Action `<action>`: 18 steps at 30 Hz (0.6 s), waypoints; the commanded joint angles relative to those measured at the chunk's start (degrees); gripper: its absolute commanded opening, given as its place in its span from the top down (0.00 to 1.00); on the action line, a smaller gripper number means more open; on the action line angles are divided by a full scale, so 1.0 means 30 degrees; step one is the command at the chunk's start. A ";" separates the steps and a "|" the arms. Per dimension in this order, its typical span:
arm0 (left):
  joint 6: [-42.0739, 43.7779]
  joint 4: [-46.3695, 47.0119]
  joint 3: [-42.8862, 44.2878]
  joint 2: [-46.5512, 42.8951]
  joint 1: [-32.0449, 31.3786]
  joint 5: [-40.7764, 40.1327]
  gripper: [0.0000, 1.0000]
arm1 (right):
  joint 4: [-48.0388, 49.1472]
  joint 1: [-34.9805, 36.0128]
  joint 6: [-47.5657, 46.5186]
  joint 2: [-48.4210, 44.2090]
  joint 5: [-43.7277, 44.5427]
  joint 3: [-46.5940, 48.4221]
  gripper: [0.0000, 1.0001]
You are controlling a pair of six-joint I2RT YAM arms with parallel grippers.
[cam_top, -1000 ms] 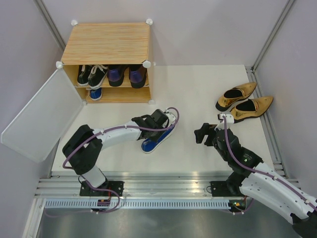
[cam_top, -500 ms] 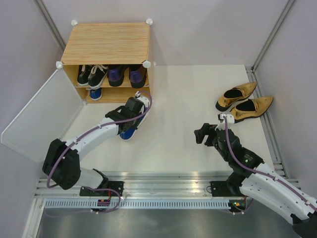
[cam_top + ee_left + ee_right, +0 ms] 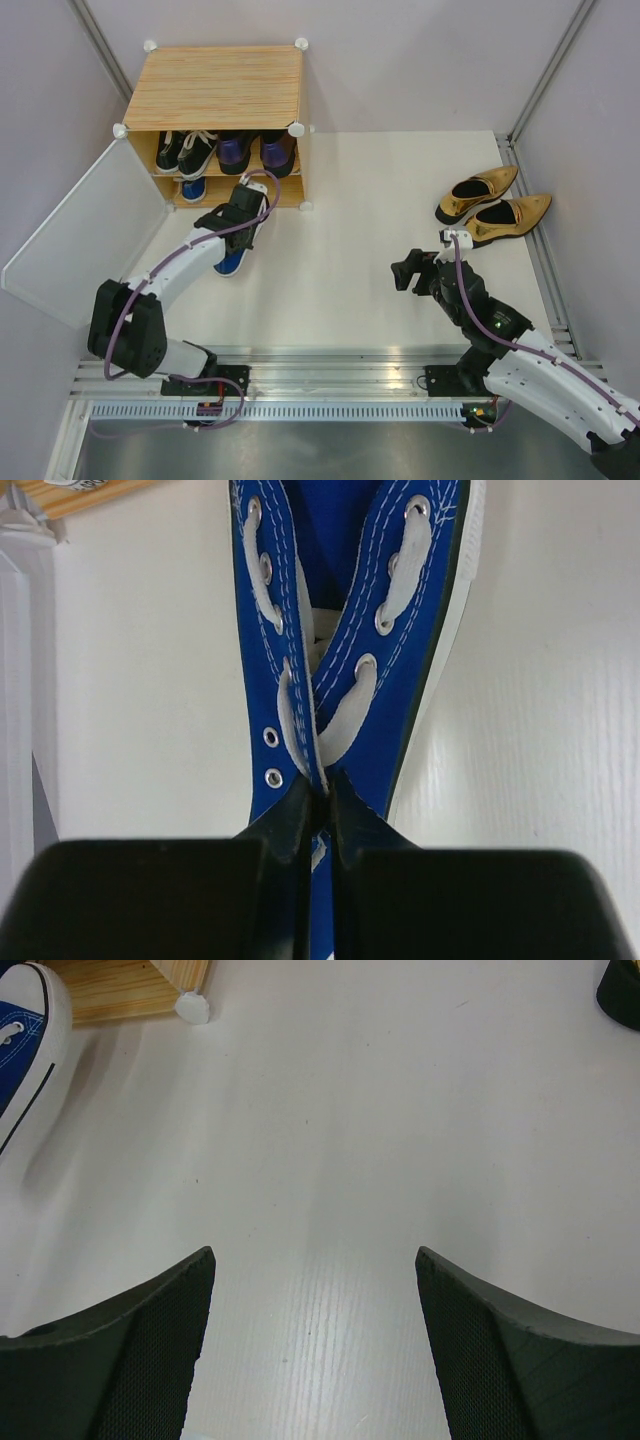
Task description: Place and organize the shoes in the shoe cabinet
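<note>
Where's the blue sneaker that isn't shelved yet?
Top view, left side: the blue sneaker is pinched in the left gripper, just in front of the cabinet and its lower shelf, where its mate sits.

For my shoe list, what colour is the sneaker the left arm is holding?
The sneaker is blue with white laces, clearest in the left wrist view.

Left claw (image 3: 320,788) pinched tight; right claw (image 3: 315,1260) spread wide.
</note>
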 commanded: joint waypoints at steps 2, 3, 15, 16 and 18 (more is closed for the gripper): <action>0.0171 0.4248 0.1070 0.1058 0.1432 -0.1066 0.98 | 0.0574 -0.0068 -0.0240 -0.0412 -0.0060 -0.0240 0.15; 0.0722 0.5298 0.1128 0.1496 0.1667 -0.1036 0.98 | 0.0574 -0.0068 -0.0212 -0.0442 -0.0032 -0.0270 0.15; 0.2515 1.0142 0.3352 0.5073 0.4332 -0.1448 0.98 | 0.0545 -0.0068 -0.0241 0.0202 0.0495 -0.0153 0.15; 0.2370 1.0143 0.3501 0.5219 0.4509 -0.1301 0.98 | 0.0516 -0.0068 -0.0270 0.0231 0.0496 -0.0124 0.15; 0.2310 1.0492 0.3648 0.5601 0.4860 -0.1154 0.98 | 0.0515 -0.0097 -0.0241 0.0232 0.0583 -0.0153 0.15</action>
